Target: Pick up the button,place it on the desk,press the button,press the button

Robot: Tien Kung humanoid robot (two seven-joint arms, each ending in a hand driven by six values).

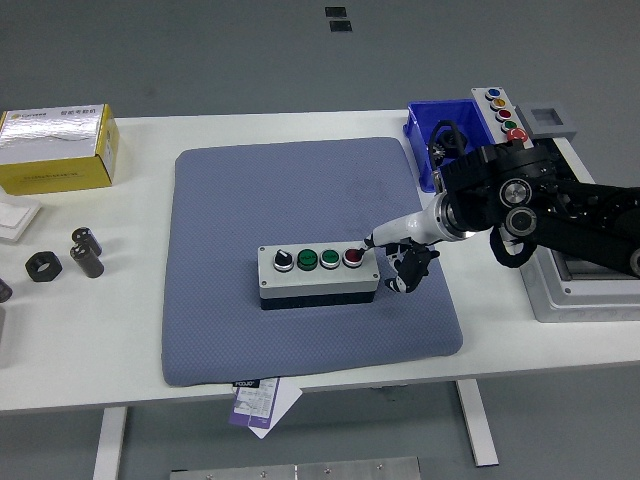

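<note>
Button box [319, 276] sits on the grey-blue mat [300, 200] on the white desk [140, 330], its red button [353, 257] at the right end. The right robot hand [400, 255] points one white finger [385, 234] at the red button, its other fingers curled under, holding nothing.

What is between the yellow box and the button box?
In the head view, only bare white table and blue mat lie between the yellow box and the button box.
</note>
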